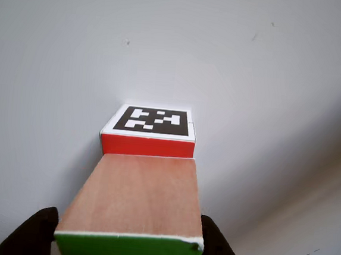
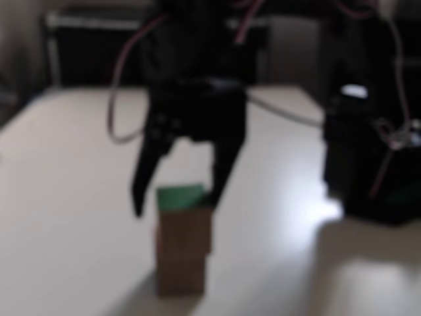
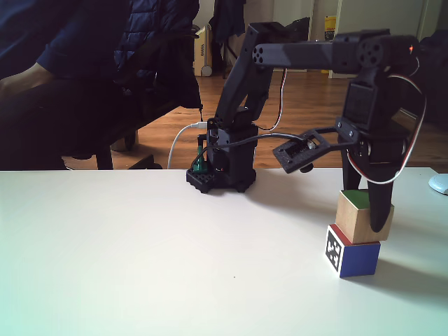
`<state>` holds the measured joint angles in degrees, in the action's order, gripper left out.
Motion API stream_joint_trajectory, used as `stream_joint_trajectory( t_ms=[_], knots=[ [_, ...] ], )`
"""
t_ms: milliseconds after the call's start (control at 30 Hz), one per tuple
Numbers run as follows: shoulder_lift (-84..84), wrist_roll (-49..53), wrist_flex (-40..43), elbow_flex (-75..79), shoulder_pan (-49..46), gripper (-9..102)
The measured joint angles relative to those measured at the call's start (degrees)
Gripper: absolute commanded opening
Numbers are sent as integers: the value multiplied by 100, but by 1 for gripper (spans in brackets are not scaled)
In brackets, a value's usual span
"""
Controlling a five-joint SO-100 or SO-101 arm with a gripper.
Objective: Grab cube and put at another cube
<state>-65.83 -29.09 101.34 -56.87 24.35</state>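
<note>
No readable writing is being shown; a black-and-white square marker pattern is being displayed on the red cube point(image 3: 352, 253), which also has a blue face in a fixed view. Two cubes are being counted. The wooden cube point(image 3: 362, 217), smooth-grained with one green face, is being carried on top of the red one on the white worktop point(image 3: 140, 266). The pincer point(image 3: 365, 210) is being kept spread around the wooden cube; contact cannot be told.

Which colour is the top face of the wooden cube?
Bright green, on the wooden cube; clearest in the other view.
</note>
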Motion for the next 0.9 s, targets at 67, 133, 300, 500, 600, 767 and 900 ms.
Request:
stream_joint_trajectory(
  t_ms=[67,133,300,500,600,767,900],
  knots=[
    [0,9,53,26,-26,42],
    [0,9,105,62,-35,42],
    [0,9,176,79,-35,43],
    [-378,0,185,18,158,43],
    [-923,79,185,-158,281,44],
    [-1942,369,193,-580,79,42],
    [-3006,817,9,-1028,-562,34]
  ],
)
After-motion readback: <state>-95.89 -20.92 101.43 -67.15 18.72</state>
